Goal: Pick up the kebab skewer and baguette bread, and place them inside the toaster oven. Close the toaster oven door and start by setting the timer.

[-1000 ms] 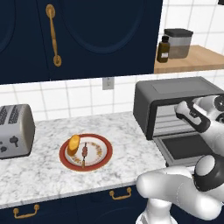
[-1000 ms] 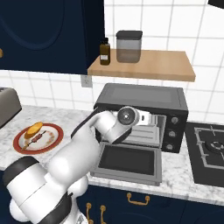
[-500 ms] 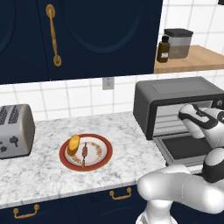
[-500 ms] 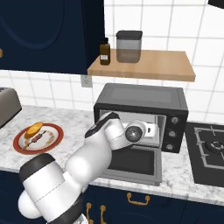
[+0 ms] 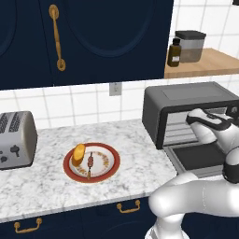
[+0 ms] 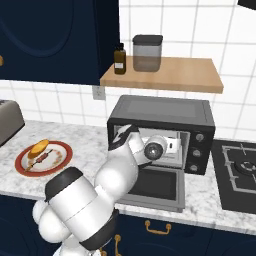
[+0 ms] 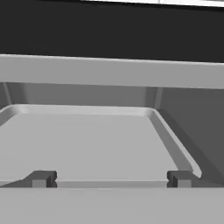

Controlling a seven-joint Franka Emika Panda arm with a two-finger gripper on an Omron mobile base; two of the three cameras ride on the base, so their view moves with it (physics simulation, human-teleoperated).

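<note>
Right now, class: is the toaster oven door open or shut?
Open. The toaster oven door lies dropped flat in front of the toaster oven, exposing its interior.

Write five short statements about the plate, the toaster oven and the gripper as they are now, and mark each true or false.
1. The toaster oven door is dropped open. True.
2. The kebab skewer lies on the oven's rack. False: it lies on the red-rimmed plate.
3. The baguette bread is on the same plate as the skewer. True.
4. The gripper is shut on the baguette. False: it is open and holds nothing, facing into the toaster oven.
5. The silver toaster stands between the plate and the oven. False: it stands on the plate's far side, away from the oven.
</note>
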